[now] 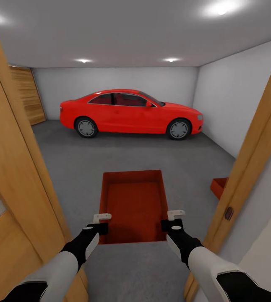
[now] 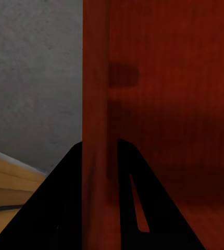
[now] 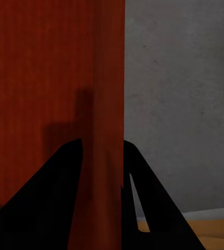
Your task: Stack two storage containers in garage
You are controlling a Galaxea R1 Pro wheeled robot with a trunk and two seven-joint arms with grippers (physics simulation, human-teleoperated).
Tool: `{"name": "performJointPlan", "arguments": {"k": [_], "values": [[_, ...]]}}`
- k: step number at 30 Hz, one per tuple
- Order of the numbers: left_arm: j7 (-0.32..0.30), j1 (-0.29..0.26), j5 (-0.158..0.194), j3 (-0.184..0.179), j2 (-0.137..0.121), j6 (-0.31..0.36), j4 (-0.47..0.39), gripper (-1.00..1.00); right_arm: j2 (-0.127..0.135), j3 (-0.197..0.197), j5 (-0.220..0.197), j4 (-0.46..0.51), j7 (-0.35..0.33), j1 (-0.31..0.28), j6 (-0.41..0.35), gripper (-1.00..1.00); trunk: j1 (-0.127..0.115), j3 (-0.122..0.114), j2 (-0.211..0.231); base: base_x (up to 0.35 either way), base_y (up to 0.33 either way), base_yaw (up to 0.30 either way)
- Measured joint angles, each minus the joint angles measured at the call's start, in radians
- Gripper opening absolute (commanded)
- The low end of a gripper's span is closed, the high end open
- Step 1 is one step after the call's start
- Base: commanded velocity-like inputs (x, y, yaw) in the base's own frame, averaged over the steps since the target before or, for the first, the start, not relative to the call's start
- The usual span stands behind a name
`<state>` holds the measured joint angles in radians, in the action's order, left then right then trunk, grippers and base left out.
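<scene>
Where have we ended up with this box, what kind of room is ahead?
A garage, seen from its doorway: a red car parked on a grey concrete floor, plain pale walls. Both grippers, left and right, hold the box.

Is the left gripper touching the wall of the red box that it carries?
Touching. In the left wrist view, the left gripper has its fingers on both sides of the red box wall.

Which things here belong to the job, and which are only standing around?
Job:
- held storage container, left gripper and right gripper on its side walls
- second storage container on the garage floor

Standing around:
- red car
- wooden door frame
</scene>
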<state>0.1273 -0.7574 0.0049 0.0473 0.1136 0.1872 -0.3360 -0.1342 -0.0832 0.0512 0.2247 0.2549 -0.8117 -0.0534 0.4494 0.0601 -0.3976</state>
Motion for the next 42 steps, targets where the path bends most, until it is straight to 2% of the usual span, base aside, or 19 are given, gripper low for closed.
{"name": "performJointPlan", "arguments": {"k": [36, 42], "values": [[0.000, 0.000, -0.001, 0.000, 0.000, 0.002, -0.002, -1.00, 0.000, 0.000, -0.001, 0.000, 0.000, 0.000, 0.000, -1.00, 0.000, 0.000, 0.000, 0.000, 0.015, -0.036], [0.002, 0.000, 0.002, -0.002, 0.001, 0.000, 0.000, -1.00, 0.001, -0.002, -0.002, 0.000, 0.000, 0.000, 0.000, -1.00, 0.000, 0.000, 0.000, 0.192, 0.000, 0.000]]}}
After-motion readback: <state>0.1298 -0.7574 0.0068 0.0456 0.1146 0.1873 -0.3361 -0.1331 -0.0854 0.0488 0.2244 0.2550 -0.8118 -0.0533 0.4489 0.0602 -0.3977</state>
